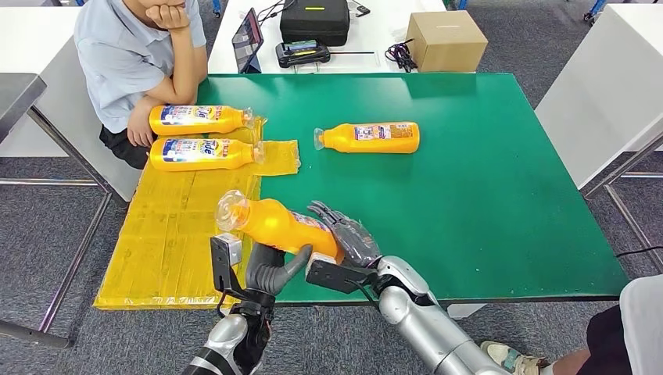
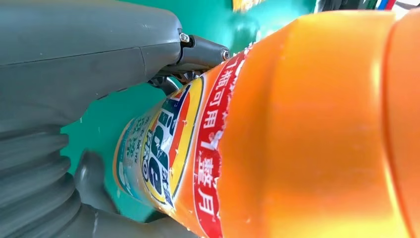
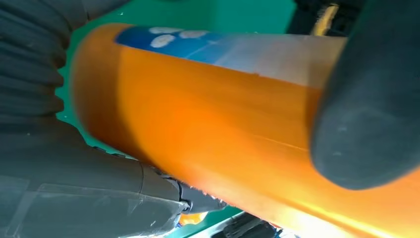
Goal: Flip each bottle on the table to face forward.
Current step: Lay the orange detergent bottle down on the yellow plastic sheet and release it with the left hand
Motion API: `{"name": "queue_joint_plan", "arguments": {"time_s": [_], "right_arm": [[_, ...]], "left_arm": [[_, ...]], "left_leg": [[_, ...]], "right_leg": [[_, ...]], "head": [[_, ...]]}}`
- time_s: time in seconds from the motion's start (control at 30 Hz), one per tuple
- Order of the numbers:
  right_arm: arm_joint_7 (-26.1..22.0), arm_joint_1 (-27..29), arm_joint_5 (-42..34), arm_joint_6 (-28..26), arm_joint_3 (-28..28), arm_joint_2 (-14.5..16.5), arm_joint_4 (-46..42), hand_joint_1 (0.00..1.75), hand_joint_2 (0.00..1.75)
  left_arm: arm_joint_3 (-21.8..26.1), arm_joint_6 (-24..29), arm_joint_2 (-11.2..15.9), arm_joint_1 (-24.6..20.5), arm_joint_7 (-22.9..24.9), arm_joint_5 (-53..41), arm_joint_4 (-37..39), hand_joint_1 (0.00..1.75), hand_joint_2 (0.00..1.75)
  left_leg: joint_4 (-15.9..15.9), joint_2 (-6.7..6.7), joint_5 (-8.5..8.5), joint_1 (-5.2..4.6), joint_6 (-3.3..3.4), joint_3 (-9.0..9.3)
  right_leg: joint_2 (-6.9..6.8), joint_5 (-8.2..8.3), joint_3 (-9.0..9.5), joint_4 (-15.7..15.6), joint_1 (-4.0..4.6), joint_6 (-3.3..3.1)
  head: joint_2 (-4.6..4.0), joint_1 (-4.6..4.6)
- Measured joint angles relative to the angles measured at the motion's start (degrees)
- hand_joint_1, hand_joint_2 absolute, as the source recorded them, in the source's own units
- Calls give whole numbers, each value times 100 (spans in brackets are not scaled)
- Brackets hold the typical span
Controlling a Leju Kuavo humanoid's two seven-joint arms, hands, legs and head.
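An orange bottle point(image 1: 275, 224) with a clear cap is lifted above the table's front edge, tilted, cap toward the left. My left hand point(image 1: 270, 269) cups it from below, thumb under its body. My right hand point(image 1: 349, 236) is open against its base end. Up close, the bottle point(image 2: 307, 129) shows its printed label beside my left hand point(image 2: 79, 69). The right wrist view has the bottle point(image 3: 198, 114) lying across my right hand point(image 3: 74, 188), my left thumb over it. Two more bottles point(image 1: 199, 119) point(image 1: 205, 153) lie on the yellow mat point(image 1: 168, 234). A third bottle point(image 1: 371, 137) lies on the green table point(image 1: 485, 195).
A person point(image 1: 133, 55) sits at the table's far left corner, one arm by the two bottles. Behind, a white table carries a cardboard box point(image 1: 446, 41), a black case point(image 1: 315, 19) and a tablet point(image 1: 247, 39). Another person's leg point(image 1: 618, 344) is at the lower right.
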Motion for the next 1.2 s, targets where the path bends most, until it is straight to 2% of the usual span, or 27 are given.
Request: {"name": "queue_joint_plan", "arguments": {"time_s": [0.43, 0.57, 0.7, 0.8, 1.03, 1.2], "right_arm": [[49, 70, 118, -148, 5, 17, 155, 0, 175], [35, 91, 141, -162, 4, 53, 177, 0, 175], [4, 143, 227, -148, -26, 92, 178, 0, 175], [-5, 222, 297, -114, -93, 130, 168, 0, 175], [-5, 401, 405, -41, -242, 178, 36, 0, 175], [-5, 446, 445, 18, -279, 209, -45, 0, 175]], "left_arm": [[-79, 826, 44, -152, -54, -967, 85, 175, 175], [-83, 1433, 132, -236, -7, -1920, 85, 175, 175], [-66, 2320, 297, -440, 589, -4211, 84, 175, 175], [74, 2366, 428, -539, 1036, -5502, 50, 175, 175], [406, 2100, 604, -552, 1571, -6713, -222, 175, 175], [477, 2045, 713, -578, 2194, -7810, -273, 175, 175]], "left_leg": [[0, 0, 0, 0, 0, -1], [0, 0, 0, 1, 0, -2], [0, 0, 1, 1, -1, -2], [0, 0, 2, 1, -1, -2], [0, -1, 2, 1, -1, -5], [0, 0, 2, 1, -1, -5]], "right_leg": [[0, 0, -2, 0, 0, 0], [0, 0, -2, 0, 0, 0], [0, 0, -2, 1, 1, 0], [0, 0, -2, 2, 1, 0], [-1, 0, -4, 2, 0, 0], [0, 0, -4, 2, 0, 0]], "head": [[0, 0], [0, 0], [0, -1], [0, 0], [0, 2], [0, 1]]}}
